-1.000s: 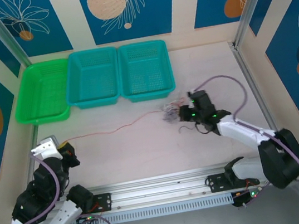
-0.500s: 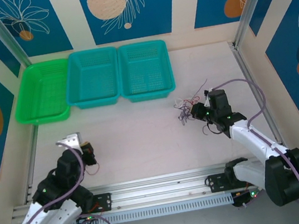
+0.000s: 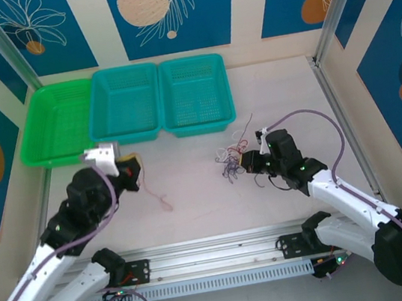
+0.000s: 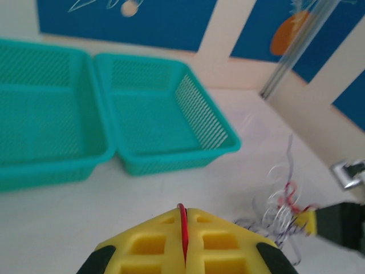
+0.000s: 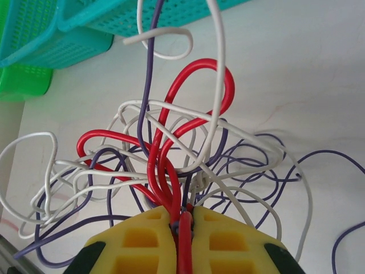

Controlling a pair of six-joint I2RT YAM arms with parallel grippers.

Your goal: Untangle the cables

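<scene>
My left gripper [image 3: 130, 173] is shut on one thin red cable [image 3: 161, 200], which dangles from it in a loose curl onto the table. In the left wrist view the red cable [image 4: 182, 231] runs up the seam between the closed yellow fingers [image 4: 145, 242]. The other cables form a tangle [image 3: 228, 159] of red, white and purple loops at the table's middle right. My right gripper [image 3: 251, 160] is shut on that tangle. In the right wrist view the tangle [image 5: 199, 64] fans out from the pinched jaws of my right gripper [image 5: 183, 220].
Three mesh baskets stand in a row at the back: a green one [image 3: 57, 123] on the left and two teal ones [image 3: 127, 101] [image 3: 196, 91]. Metal frame posts and the walls close in both sides. An aluminium rail [image 3: 217, 258] runs along the near edge.
The red cable, stretched between both grippers a second ago, has come free of the tangle. My left gripper carried it from the left front toward the baskets. My right gripper shifted with the tangle.
</scene>
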